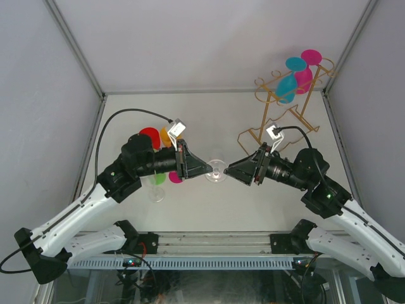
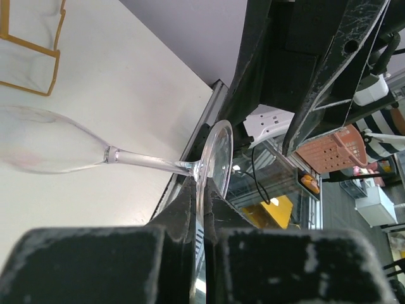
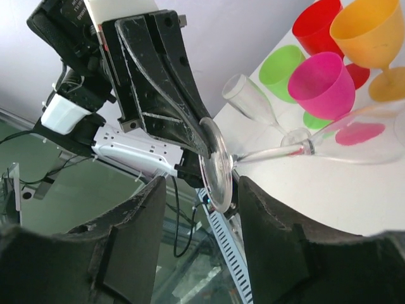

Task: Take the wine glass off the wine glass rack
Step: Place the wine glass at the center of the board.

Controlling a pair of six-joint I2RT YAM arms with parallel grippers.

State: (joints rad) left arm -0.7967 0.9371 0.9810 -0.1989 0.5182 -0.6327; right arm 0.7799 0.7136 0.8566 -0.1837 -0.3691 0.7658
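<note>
The gold wire wine glass rack (image 1: 283, 120) stands at the back right. A blue glass (image 1: 287, 87) and a magenta glass (image 1: 304, 78) hang on it. A clear wine glass (image 1: 216, 170) is held in mid-air between the two grippers. My left gripper (image 1: 207, 168) is shut on its round foot (image 2: 216, 158); the stem (image 2: 149, 162) and bowl (image 2: 44, 144) hang down below it. My right gripper (image 1: 230, 171) is open, its jaws on either side of the same foot (image 3: 216, 166) and not touching it.
Red (image 1: 149, 136), orange (image 1: 166, 135), green (image 1: 157, 179) and magenta (image 1: 175, 177) glasses and a clear one (image 1: 155, 190) stand on the table by the left arm. The enclosure walls rise at the back and sides.
</note>
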